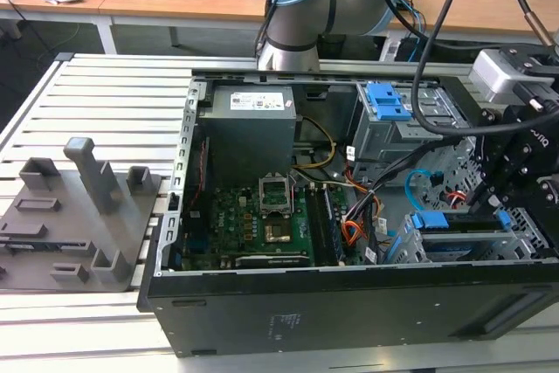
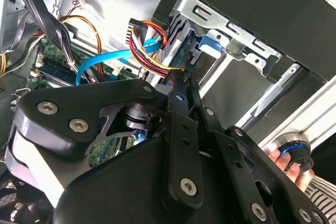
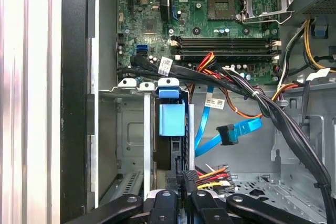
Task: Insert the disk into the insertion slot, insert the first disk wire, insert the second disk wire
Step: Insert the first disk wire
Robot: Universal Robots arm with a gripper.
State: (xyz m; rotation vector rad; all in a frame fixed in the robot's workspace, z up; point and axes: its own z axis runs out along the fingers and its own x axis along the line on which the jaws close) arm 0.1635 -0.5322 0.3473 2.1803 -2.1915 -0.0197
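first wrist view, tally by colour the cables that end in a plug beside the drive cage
light-blue flat cable: 1
red-orange-black wire bundle: 1
total: 2

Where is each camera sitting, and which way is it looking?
Exterior view: off the arm, looking down into the open computer case; the arm rises at its far side.
First wrist view: on the arm, looking past the gripper at the disk in the insertion slot and the motherboard.
Second wrist view: on the arm, looking along the gripper toward the insertion slot.
Both wrist views share the first disk wire, pinched by the gripper, and the second disk wire.
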